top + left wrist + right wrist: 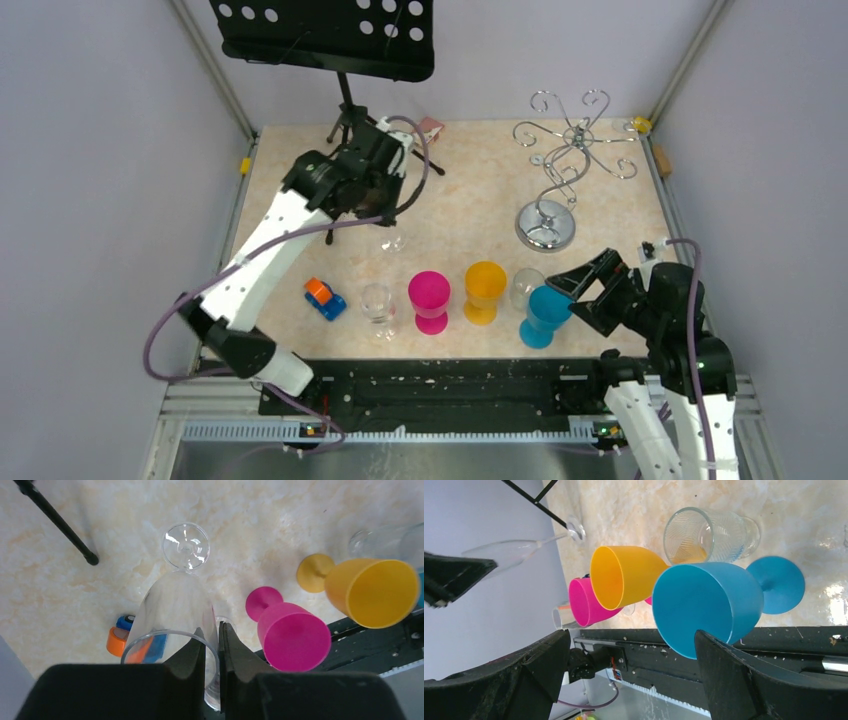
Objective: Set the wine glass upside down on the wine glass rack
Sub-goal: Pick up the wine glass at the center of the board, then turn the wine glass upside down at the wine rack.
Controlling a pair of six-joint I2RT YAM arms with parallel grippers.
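A clear wine glass (170, 605) is pinched at its rim by my left gripper (212, 628), one finger inside the bowl and one outside. The glass tilts with its foot (185, 545) pointing away, down toward the table. From above, the left gripper (362, 190) is at the back left and the glass foot (392, 241) shows just below it. The chrome wine glass rack (560, 170) stands at the back right, far from the glass. My right gripper (585, 290) is open beside a blue goblet (545, 315) and holds nothing.
A pink goblet (430, 300), a yellow goblet (485, 290), two clear tumblers (378, 305) (525, 285) and an orange-and-blue toy (322, 297) line the near part of the table. A black music stand (345, 45) rises at the back left.
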